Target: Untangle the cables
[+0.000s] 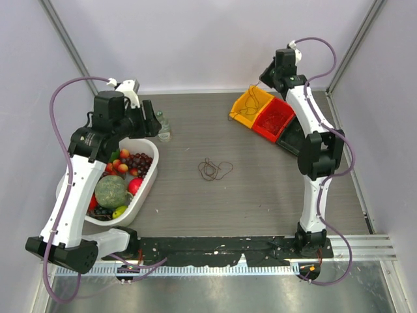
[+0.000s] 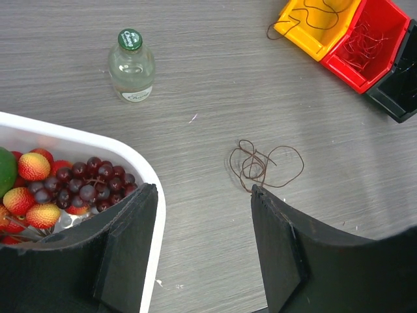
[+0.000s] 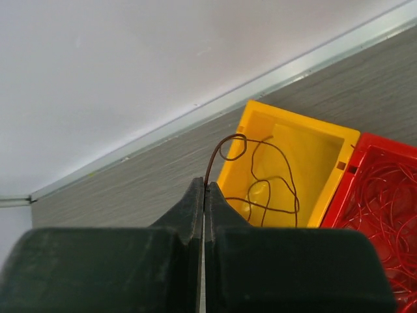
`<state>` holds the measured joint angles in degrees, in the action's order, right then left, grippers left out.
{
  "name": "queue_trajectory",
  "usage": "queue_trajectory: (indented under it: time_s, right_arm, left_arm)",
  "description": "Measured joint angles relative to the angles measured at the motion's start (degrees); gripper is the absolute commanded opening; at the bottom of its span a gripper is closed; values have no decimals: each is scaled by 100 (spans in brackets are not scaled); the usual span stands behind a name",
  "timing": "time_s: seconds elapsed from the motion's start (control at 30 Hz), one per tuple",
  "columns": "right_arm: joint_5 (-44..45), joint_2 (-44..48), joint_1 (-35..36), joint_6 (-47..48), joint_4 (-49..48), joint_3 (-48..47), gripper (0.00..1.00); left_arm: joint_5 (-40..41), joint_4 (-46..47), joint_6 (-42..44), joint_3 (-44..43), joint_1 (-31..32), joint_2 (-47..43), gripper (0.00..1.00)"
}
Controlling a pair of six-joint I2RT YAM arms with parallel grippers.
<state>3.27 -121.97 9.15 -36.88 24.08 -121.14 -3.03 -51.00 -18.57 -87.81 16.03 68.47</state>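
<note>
A loose tangle of dark brown cable (image 1: 214, 169) lies on the table's middle; it also shows in the left wrist view (image 2: 260, 166), just beyond my left gripper's right finger. My left gripper (image 2: 203, 190) is open and empty, hovering above the table beside the fruit basket (image 1: 146, 117). My right gripper (image 3: 204, 186) is shut on one brown cable (image 3: 212, 154), held above the far edge of the yellow bin (image 3: 313, 156); the cable's loops hang down into that bin (image 1: 251, 105). The red bin (image 1: 273, 117) next to it holds several red cables (image 3: 388, 202).
A white basket (image 1: 151, 179) of fruit stands at the left, its rim under my left fingers (image 2: 98, 140). A small glass bottle (image 1: 163, 127) with a green cap (image 2: 131, 65) stands behind it. A black bin (image 2: 401, 91) sits beside the red one.
</note>
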Motion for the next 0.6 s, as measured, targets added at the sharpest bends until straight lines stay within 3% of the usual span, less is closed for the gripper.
queue_trajectory:
  time_s: [0.23,0.4,0.47,0.6]
  right_arm:
    - [153,-868,0,-262,15,-72,1]
    - [221,-1827,7,-271,446,-820,1]
    - [223,-1971,17,-256,599,-892,6]
    - [227,-1982,81,-118,964,-997,35]
  left_arm:
    - [0,20,-2,2,0,-55,63]
    - [0,15,-2,2,0,-57,63]
    - [0,17,-2,2,0,-61,63]
    - [-2,17,-4,4,0,-79,63]
